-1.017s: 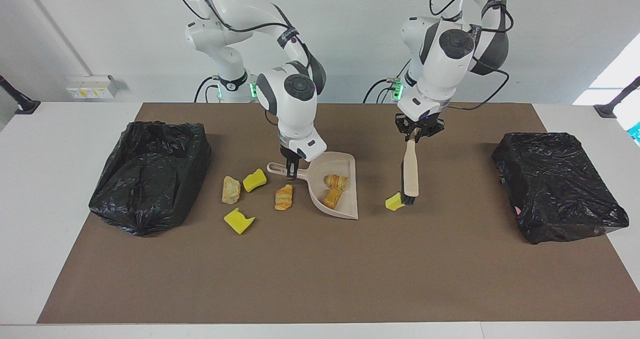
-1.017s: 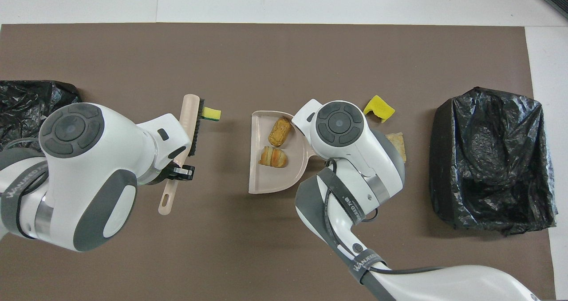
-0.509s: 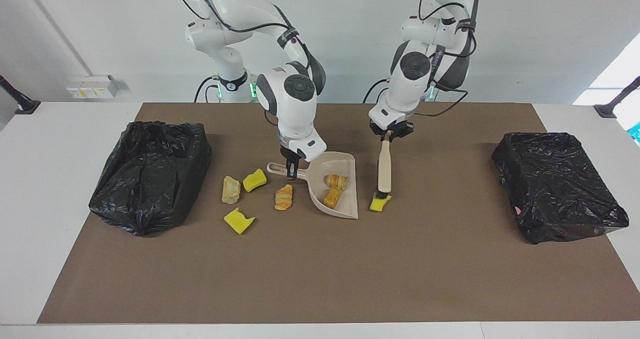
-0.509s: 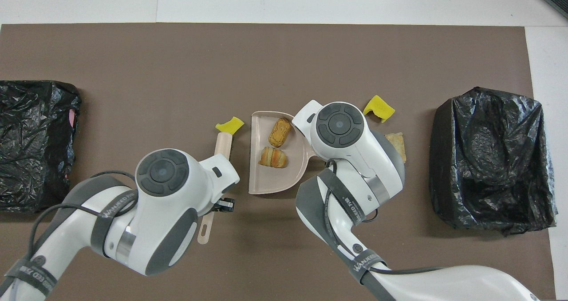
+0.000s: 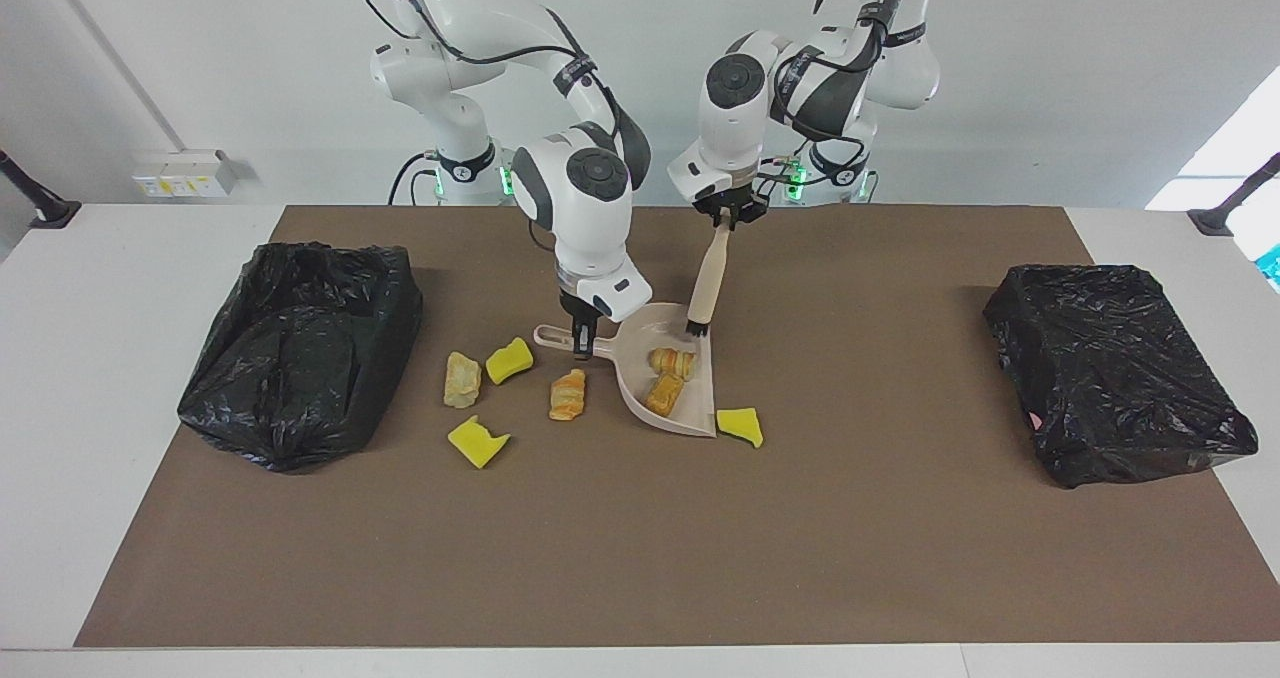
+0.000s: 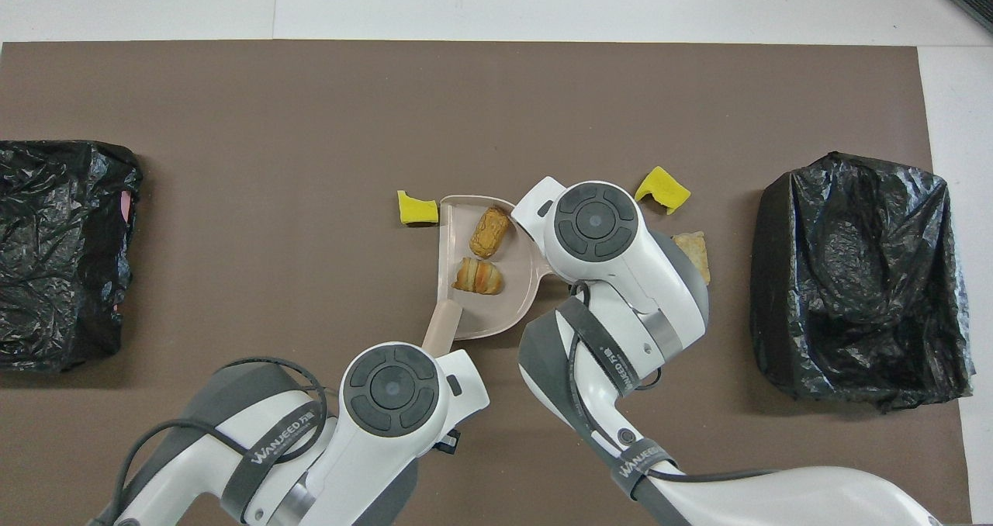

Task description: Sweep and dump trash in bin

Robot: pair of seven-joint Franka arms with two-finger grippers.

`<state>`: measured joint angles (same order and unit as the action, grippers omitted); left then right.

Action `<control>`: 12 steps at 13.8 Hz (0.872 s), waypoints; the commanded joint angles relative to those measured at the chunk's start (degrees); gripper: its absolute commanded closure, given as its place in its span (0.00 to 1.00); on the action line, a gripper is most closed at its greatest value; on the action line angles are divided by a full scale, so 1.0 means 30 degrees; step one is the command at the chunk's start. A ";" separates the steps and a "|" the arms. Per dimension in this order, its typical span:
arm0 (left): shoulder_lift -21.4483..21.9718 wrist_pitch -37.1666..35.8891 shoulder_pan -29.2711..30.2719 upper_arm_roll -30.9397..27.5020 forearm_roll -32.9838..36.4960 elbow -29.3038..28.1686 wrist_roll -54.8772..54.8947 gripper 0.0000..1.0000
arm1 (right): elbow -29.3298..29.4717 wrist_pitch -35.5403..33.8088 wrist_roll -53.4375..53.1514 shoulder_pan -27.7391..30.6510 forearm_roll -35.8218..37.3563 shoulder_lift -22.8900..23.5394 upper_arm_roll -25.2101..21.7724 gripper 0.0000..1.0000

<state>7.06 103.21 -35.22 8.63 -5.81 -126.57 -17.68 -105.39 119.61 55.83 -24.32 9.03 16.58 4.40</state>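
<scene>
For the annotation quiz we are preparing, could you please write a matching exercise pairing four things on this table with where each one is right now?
Things:
1. brush
2. dustpan
3. two pastry pieces
4. yellow sponge chunk

Places:
A. lying in the dustpan
B. on the mat just outside the dustpan's open edge
C. handle clamped in the left gripper, bristles at the dustpan's edge nearer the robots
D. flat on the mat, handle clamped in the right gripper

Pairs: 1-C, 2-D, 3-A, 4-B
</scene>
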 commanded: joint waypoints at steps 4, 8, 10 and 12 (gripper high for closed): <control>0.0112 0.0012 0.2940 -0.0532 -0.0230 -0.0322 0.2049 1.00 | -0.0787 0.0355 0.0666 0.0224 -0.0431 -0.0634 0.0146 1.00; -0.2692 0.3738 0.5499 -0.0532 0.0120 0.1165 0.3343 1.00 | -0.0787 0.1375 0.0812 -0.0097 0.0708 -0.0634 0.0117 1.00; -0.4308 0.4235 0.6316 -0.0503 0.1317 0.2719 0.3547 1.00 | -0.0816 0.1526 0.0870 -0.0068 0.0740 -0.0634 0.0117 1.00; -0.5074 0.4355 0.6700 -0.0532 0.1381 0.4039 0.3754 1.00 | -0.0933 0.1497 0.0900 -0.0068 0.0769 -0.0634 0.0117 1.00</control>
<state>-5.07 116.66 -16.58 6.30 -2.92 -119.66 -7.02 -106.14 122.71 56.59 -24.93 10.40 16.33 4.62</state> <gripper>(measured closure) 0.744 0.670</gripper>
